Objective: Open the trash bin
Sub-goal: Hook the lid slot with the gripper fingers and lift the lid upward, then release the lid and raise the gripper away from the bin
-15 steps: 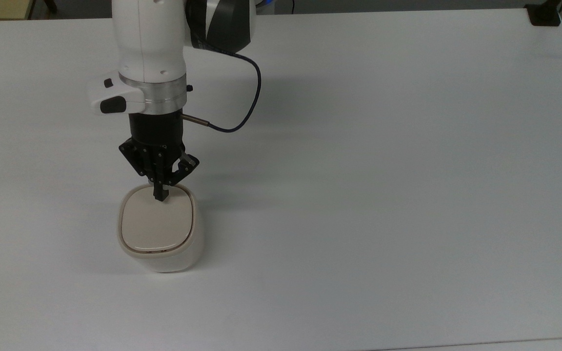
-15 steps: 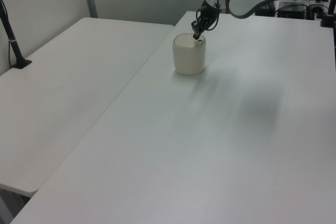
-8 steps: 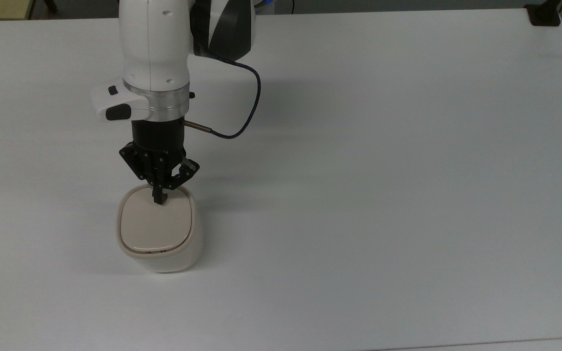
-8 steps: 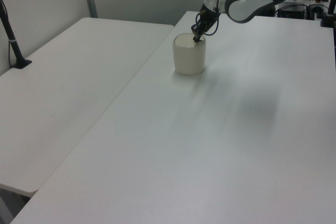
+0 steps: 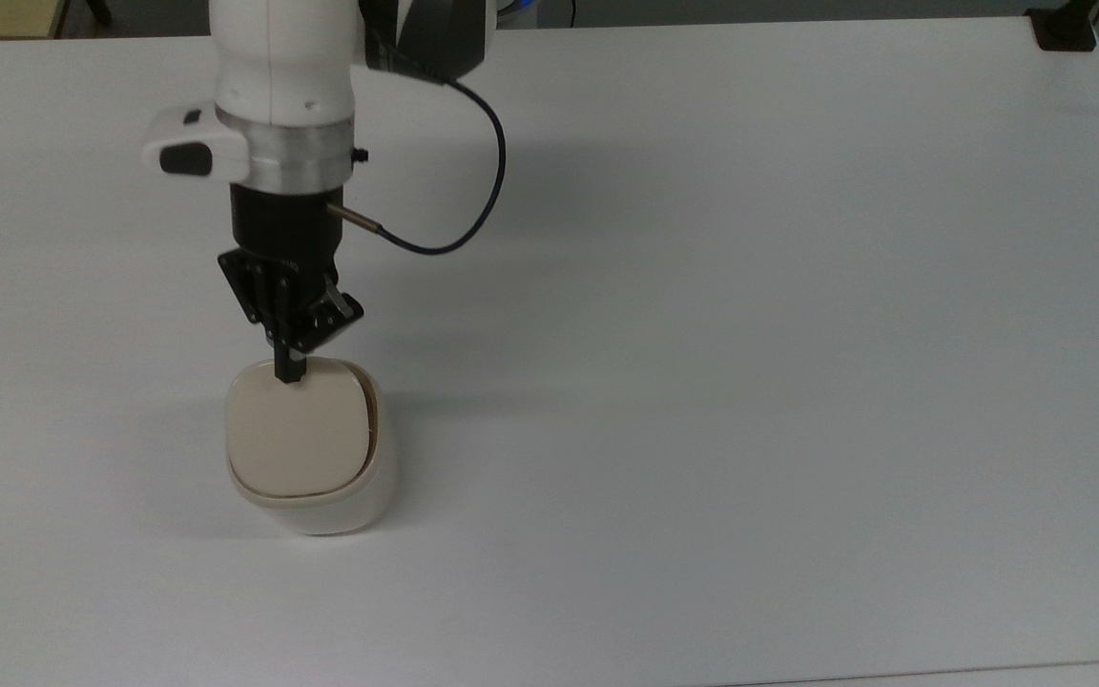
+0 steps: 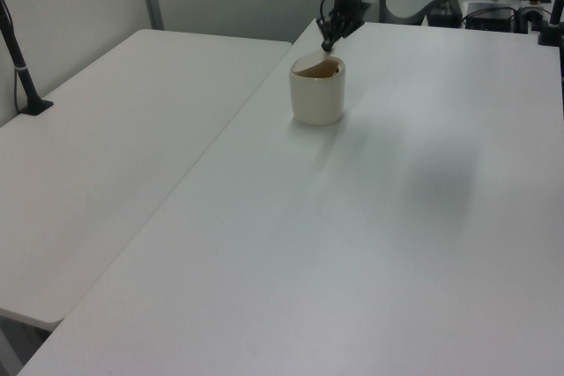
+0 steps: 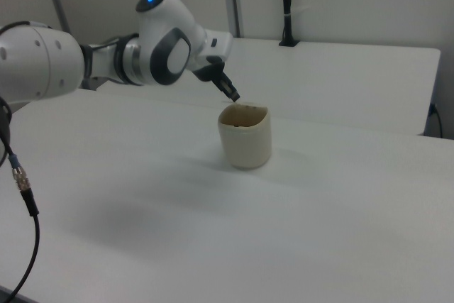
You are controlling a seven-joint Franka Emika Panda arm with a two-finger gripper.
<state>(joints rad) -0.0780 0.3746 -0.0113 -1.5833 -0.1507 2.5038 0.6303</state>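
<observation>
The trash bin [image 5: 340,510] is a cream-white rounded-square tub standing on the white table [image 5: 750,334], toward the top view's left. Its beige lid [image 5: 292,429] is tilted up off the rim, and a dark gap shows along the top view's right side. In the left view the trash bin [image 6: 317,99] shows a brown inside under the raised lid, and the right view's trash bin [image 7: 246,143] also shows a dark mouth. My gripper [image 5: 289,374] points down at the lid's far edge, fingers shut together with nothing between them. It also appears as my gripper [image 6: 327,44] and my gripper [image 7: 235,97], just above the rim.
A dark cable [image 5: 487,181] loops off the wrist. A black clamp [image 5: 1065,29] sits at the table's far right corner in the top view. A second white table [image 6: 115,147] with a black post [image 6: 19,63] lies on the left view's left.
The lid lay flush with my fingertips pressed on its far edge. Now it has sprung up, and my gripper has risen and shifted slightly toward the top view's left.
</observation>
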